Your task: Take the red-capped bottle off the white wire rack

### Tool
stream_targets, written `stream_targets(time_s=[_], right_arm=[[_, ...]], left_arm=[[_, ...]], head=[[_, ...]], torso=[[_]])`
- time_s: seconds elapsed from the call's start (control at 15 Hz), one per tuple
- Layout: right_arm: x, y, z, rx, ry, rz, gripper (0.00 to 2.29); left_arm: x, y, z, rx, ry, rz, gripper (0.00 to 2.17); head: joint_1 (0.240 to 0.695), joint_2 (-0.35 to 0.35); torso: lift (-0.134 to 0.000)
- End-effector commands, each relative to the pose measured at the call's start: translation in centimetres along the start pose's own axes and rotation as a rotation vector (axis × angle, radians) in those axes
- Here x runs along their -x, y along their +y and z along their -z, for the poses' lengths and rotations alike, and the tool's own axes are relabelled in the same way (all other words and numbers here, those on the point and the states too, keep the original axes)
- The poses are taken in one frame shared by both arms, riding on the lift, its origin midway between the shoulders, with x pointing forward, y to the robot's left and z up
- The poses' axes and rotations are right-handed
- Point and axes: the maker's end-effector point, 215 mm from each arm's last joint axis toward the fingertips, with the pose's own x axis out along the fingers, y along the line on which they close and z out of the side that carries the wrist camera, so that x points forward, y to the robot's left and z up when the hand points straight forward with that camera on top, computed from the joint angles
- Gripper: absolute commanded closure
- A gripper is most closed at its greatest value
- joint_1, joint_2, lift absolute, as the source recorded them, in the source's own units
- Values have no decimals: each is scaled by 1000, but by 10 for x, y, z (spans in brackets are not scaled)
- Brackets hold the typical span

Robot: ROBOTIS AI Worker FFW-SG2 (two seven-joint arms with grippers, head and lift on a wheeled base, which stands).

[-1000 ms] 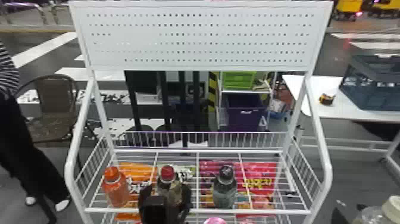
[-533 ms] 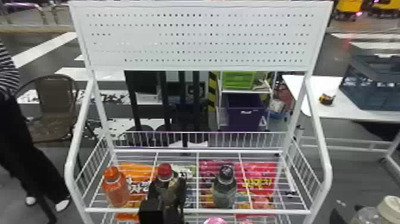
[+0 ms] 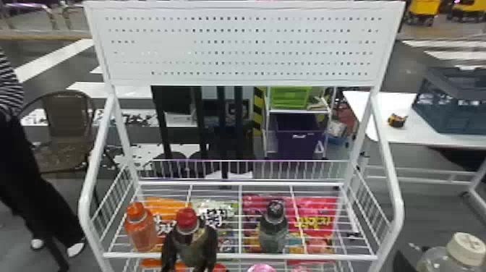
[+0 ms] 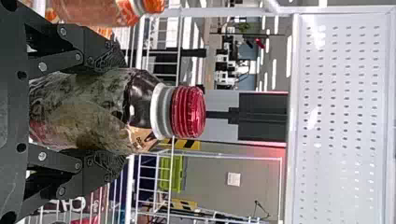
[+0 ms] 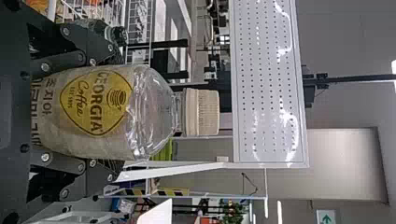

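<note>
Red-capped bottle (image 3: 190, 239): clamped between your left gripper's (image 4: 123, 111) fingers, now drawn nearer you, over the rack's (image 3: 242, 256) front rail; removal looks under way, base clearance uncertain. Your right gripper (image 5: 122, 114): clamped on a pale-capped bottle (image 5: 98, 109).

Head view, against the two earlier frames: the red-capped bottle (image 3: 187, 219) has shifted toward the front edge of the white wire rack (image 3: 238, 256) and leftward, nearer the orange-capped bottle (image 3: 135, 213); its cap now appears larger. The left gripper (image 3: 191, 235) has moved the same way with it. The pale-capped bottle (image 3: 466, 246), outside the rack's right side, has drifted slightly toward the rack.
</note>
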Motion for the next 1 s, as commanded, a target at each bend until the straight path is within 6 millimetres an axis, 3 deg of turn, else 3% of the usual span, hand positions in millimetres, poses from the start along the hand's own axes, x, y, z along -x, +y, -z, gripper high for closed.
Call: stream_targets(time_s=[0.0,0.13,0.33,0.53,0.67,0.93], right_arm=[[-3,1,5,-9,18,-2,1376],[-6,3,7,-11,22,-5,1372],[-7,5,11,-18,27,-10,1376],[-5,5,12,-17,31,-9,1376],[-4,5,13,-18,34,-8,1376],[-3,5,14,-15,38,-9,1376]], left_arm=[[31,16,-32,-45,-51,-17,2125],[51,36,-52,-53,-55,-31,2125],[54,86,-77,-65,-86,-115,2121],[48,138,-86,-84,-61,-174,2121],[41,162,-79,-96,4,-170,2121],[38,164,-85,-74,9,-148,2121]], head=[[499,0],[499,0],[499,0],[499,0],[499,0],[499,0]], torso=[[0],[0],[0],[0],[0],[0]])
